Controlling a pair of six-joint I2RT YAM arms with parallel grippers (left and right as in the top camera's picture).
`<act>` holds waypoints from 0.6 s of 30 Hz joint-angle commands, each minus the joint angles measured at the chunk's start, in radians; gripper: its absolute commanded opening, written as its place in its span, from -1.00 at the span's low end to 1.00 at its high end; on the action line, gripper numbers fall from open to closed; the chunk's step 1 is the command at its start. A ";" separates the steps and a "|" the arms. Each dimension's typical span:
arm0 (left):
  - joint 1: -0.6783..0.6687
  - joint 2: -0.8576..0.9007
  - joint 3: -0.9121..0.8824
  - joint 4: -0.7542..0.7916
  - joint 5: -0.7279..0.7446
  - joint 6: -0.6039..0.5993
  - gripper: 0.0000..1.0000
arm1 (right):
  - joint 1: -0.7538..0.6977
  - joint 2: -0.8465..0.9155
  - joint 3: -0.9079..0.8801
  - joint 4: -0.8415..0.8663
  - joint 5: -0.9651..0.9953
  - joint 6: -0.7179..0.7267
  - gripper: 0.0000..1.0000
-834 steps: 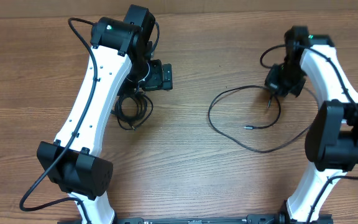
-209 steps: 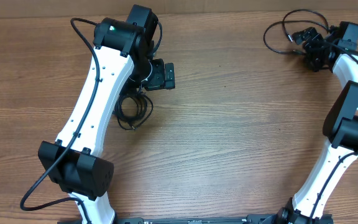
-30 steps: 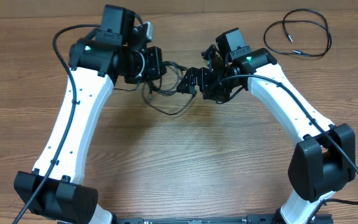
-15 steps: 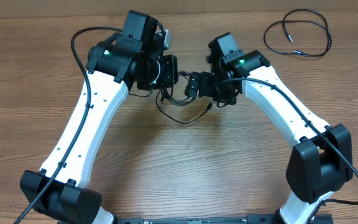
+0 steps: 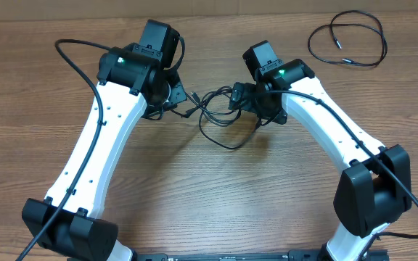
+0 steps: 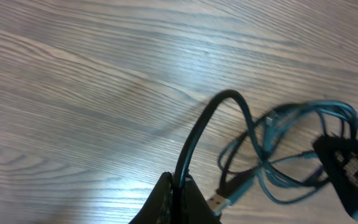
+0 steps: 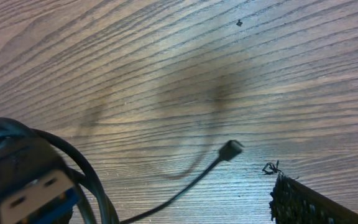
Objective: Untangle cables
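A loose tangle of thin black cables [image 5: 212, 109] hangs between my two grippers at the middle of the table, with a loop [image 5: 227, 141] hanging above the wood. My left gripper [image 5: 174, 96] is shut on one strand [image 6: 194, 137] of the tangle, which arcs up out of its tips [image 6: 178, 185]. A metal-tipped plug [image 6: 219, 202] lies just right of those tips. My right gripper [image 5: 238, 98] stands open at the tangle's right side. Its one visible finger [image 7: 303, 205] has nothing on it, a big plug [image 7: 30, 193] and cords crowd the left, and a small plug end [image 7: 232, 149] hangs over the wood.
A separate black cable [image 5: 347, 40] lies in a loose loop at the far right of the wooden table [image 5: 216, 203]. The white arms' own thicker black cables [image 5: 78, 45] arch over both sides.
My left gripper is still nearly in the same place with its strand, and the tangle now stretches wider between the two grippers. The right gripper has come toward the middle and opened.
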 commanded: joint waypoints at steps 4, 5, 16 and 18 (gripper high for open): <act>0.014 -0.003 0.017 -0.027 -0.156 -0.036 -0.91 | -0.006 -0.019 -0.006 0.002 0.010 0.016 1.00; 0.014 -0.003 0.017 -0.037 -0.180 -0.036 -0.91 | -0.006 -0.019 -0.006 0.005 -0.016 0.010 1.00; 0.067 0.003 0.017 -0.161 -0.430 -0.089 -0.91 | -0.006 -0.019 -0.006 0.000 0.046 0.010 1.00; 0.089 0.003 0.017 -0.167 -0.423 -0.090 -0.92 | -0.006 -0.019 -0.006 0.000 0.046 0.010 1.00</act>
